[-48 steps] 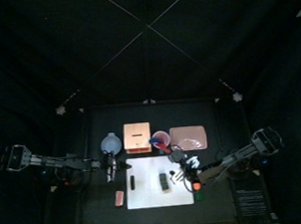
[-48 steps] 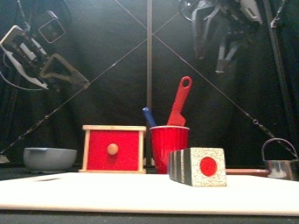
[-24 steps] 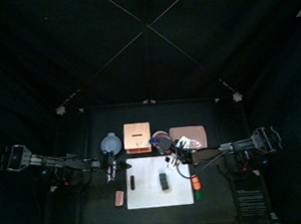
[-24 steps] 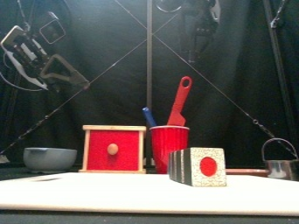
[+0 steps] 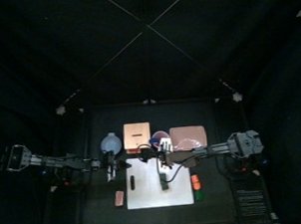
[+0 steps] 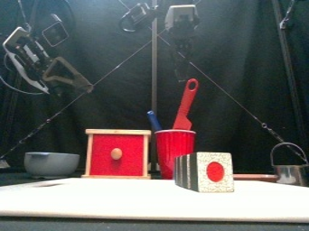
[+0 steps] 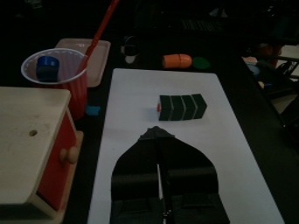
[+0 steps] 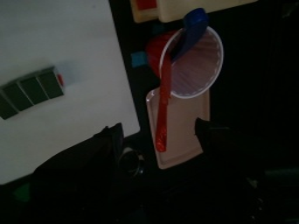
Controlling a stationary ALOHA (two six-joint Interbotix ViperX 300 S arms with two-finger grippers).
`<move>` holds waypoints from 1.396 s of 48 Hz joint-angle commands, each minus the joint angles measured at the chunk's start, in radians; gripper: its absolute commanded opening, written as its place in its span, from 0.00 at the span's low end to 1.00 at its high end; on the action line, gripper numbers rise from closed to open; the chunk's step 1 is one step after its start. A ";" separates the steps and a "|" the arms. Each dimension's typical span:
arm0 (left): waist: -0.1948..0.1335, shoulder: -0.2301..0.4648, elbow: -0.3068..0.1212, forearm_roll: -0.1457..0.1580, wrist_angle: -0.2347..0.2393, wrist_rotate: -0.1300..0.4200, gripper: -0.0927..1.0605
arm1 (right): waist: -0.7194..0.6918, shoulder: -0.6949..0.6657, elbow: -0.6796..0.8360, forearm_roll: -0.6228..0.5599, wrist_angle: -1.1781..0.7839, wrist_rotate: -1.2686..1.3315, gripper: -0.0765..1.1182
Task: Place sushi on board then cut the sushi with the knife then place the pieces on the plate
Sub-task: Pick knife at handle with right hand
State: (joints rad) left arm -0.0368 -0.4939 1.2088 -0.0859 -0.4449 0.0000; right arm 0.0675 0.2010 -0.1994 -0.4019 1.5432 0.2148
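- The white cutting board [image 5: 162, 199] lies at the middle of the tabletop and runs toward its front edge.
- The sushi roll [image 6: 205, 171] rests near the board's middle. Its dark green blocks are together, and its red-centred end faces the front edge.
- An orange toy [image 5: 196, 185] lies just off the board's right edge, and a small reddish toy [image 5: 120, 197] just off its left edge.
- The left gripper [image 7: 158, 131] hovers over the board's back-left part. Its jaws are clenched on nothing and point at the roll, apart from it.
- A metal pail [image 6: 287, 165] stands toward the tabletop's right edge.
- The red cup [image 6: 175, 152] stands just behind the board's back edge. It holds a blue knife [image 6: 154, 120] and a red knife [image 6: 187, 104] that leans right.
- The right gripper [image 8: 158, 129] hangs above the cup with its jaws released. It is lined up over the red knife's handle and clear of it.
- The wooden box [image 6: 118, 153] sits just left of the cup, and the blue-grey bowl [image 6: 51, 163] farther left.
- The pink tray [image 5: 189, 137] lies right of the cup, toward the back edge.
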 commanded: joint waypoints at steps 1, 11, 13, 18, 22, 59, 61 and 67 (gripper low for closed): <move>0.002 -0.002 -0.009 -0.003 -0.003 0.000 0.07 | -0.005 0.028 -0.071 -0.009 0.058 -0.038 0.87; 0.002 -0.003 -0.005 -0.005 -0.002 0.000 0.07 | -0.026 0.087 -0.086 -0.011 0.078 -0.072 0.87; 0.002 -0.003 -0.005 -0.003 -0.002 0.000 0.07 | -0.035 0.089 -0.081 -0.009 0.077 -0.074 0.87; 0.002 -0.003 -0.005 -0.003 -0.003 0.002 0.07 | -0.066 0.091 -0.057 -0.005 0.077 -0.077 0.87; 0.002 -0.003 -0.003 -0.003 -0.002 0.005 0.07 | -0.084 0.091 -0.038 0.000 0.077 -0.084 0.87; 0.002 -0.002 0.002 -0.003 -0.002 0.003 0.07 | -0.127 0.101 -0.029 0.066 0.071 -0.112 0.47; 0.002 -0.002 0.003 -0.005 -0.002 0.003 0.07 | -0.127 0.101 -0.032 0.066 0.071 -0.110 0.45; 0.002 -0.003 0.006 -0.005 -0.002 0.003 0.07 | -0.133 0.087 -0.037 0.066 0.071 -0.110 0.40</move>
